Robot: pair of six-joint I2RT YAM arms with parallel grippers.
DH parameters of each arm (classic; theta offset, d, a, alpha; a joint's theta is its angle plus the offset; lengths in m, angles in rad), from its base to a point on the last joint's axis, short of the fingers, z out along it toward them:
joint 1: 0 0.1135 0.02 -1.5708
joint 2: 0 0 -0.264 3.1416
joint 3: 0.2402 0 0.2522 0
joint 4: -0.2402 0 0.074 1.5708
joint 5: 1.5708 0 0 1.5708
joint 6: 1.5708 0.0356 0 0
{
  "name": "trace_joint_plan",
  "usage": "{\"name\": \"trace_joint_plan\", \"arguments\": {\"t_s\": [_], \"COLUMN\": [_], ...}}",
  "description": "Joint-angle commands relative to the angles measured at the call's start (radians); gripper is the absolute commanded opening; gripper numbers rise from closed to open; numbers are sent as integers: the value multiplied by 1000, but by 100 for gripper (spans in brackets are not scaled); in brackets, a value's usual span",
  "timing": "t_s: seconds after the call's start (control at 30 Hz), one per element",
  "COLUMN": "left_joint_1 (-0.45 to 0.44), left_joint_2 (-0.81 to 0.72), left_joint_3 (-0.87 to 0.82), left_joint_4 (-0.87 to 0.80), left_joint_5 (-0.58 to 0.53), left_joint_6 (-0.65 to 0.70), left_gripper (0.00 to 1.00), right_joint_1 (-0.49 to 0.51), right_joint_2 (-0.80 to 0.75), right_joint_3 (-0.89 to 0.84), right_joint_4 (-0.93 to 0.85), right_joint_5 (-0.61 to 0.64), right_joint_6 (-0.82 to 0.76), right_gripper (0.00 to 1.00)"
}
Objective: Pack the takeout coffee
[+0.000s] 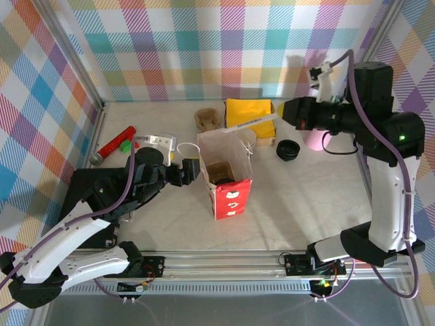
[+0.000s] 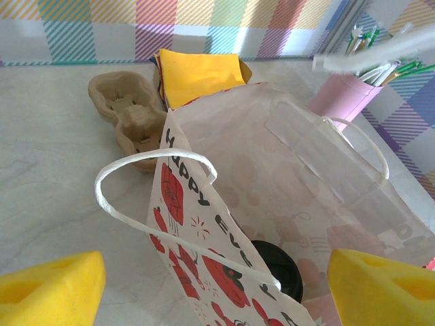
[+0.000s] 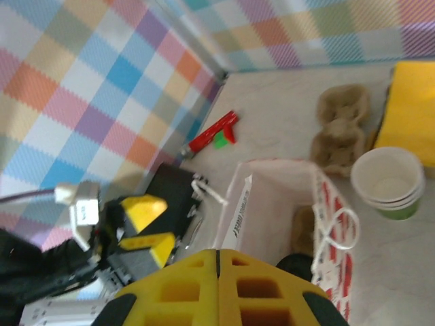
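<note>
L gripper (image 1: 192, 170) wide open at bag (image 1: 234, 146) edge; coffee (image 2: 275, 268) sits inside bag, just ahead of its fingers. R gripper (image 1: 279, 112) closed on straw (image 1: 248, 122), straw tip over bag.

A robot test cell in a lab: pastel plaid wall panels (image 1: 204, 47) on silver aluminium frame posts (image 1: 71, 54) enclose a pale marble-look counter (image 1: 292, 204), with white-and-black robot arms (image 1: 391, 197) bolted to a metal rail (image 1: 217, 261).

Cardboard cup carrier (image 2: 128, 114) lies just beside yellow napkins (image 2: 200, 73).
</note>
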Motion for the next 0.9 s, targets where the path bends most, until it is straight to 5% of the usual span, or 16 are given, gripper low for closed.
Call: {"name": "trace_joint_plan", "arguments": {"t_s": [0.0,0.33,0.6,0.87], "left_joint_1": [12,12,12,13], "left_joint_2": [-17,-16,-12,-15], "left_joint_3": [7,8,1,7], "left_joint_4": [-25,-40,-45,-64], "left_joint_5": [-25,-32,-43,-52], "left_joint_6": [-16,-16,-17,-16], "left_gripper": [84,84,84,84], "right_joint_1": [80,328,467,498], "right_joint_2": [19,104,207,248], "right_joint_3": [0,-6,-35,15], "right_joint_4": [-48,-152,-78,-77], "right_joint_5": [23,392,411,531], "right_joint_6": [9,-16,-6,-52], "right_gripper": [0,0,0,42]}}
